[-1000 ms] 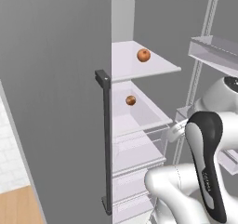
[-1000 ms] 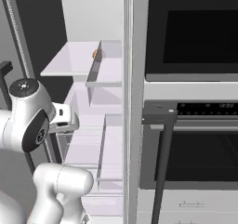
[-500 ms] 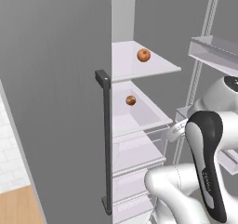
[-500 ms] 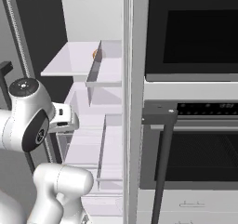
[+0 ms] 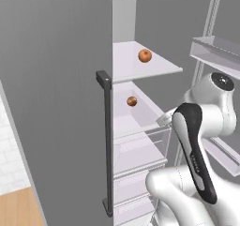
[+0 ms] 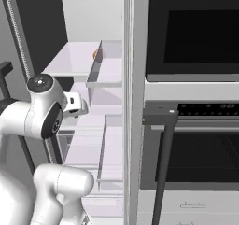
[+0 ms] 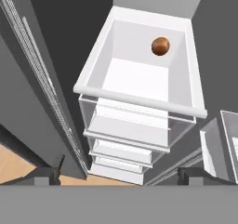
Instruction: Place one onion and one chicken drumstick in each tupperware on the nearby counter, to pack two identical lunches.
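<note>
White fridge bin (image 7: 139, 86) holds one onion (image 7: 160, 46).

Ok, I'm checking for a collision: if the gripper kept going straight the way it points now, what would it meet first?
Probably the white fridge drawer below it, likely its bare floor rather than the onion near the far wall. The gripper has its jaws open; depth is hard to judge.

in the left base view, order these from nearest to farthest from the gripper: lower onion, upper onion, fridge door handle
1. Lower onion, on the shelf just beyond the gripper.
2. Fridge door handle, to its left; close to call against the lower onion.
3. Upper onion, on the shelf above.
</note>
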Robot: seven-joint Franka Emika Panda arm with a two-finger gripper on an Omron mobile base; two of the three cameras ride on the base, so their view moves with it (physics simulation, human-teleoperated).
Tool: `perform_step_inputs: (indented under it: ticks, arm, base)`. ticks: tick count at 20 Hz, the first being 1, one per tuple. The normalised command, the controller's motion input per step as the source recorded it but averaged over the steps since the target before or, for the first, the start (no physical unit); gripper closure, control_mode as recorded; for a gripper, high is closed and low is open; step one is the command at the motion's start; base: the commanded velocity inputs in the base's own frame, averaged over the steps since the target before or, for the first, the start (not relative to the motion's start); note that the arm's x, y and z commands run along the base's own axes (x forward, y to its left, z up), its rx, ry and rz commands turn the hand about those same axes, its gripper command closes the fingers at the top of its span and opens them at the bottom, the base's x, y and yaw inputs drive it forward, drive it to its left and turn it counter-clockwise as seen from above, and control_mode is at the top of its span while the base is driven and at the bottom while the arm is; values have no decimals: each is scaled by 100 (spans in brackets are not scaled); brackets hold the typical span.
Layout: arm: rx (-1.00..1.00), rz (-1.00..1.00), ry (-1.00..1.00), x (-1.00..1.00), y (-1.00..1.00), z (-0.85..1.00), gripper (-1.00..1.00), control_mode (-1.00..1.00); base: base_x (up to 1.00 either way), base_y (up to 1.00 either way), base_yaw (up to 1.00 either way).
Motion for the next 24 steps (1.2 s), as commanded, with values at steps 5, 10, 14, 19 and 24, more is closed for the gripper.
perform_step_inputs:
  ticks: [5, 10, 14, 19, 24]
  arm:
    - [0, 3, -16, 100, 0, -16, -100, -100]
    - [0, -1, 1, 100, -2, -13, -100, -100]
    - [-3, -11, 7, 96, 1, 0, -100, -100]
    - [1, -17, 2, 64, 1, -4, -100, -100]
    - [0, -4, 0, 13, 4, -34, -100, -100]
  base:
    - [0, 0, 0]
    - [0, 0, 0]
    - [0, 0, 0]
    - [0, 0, 0]
    - [0, 0, 0]
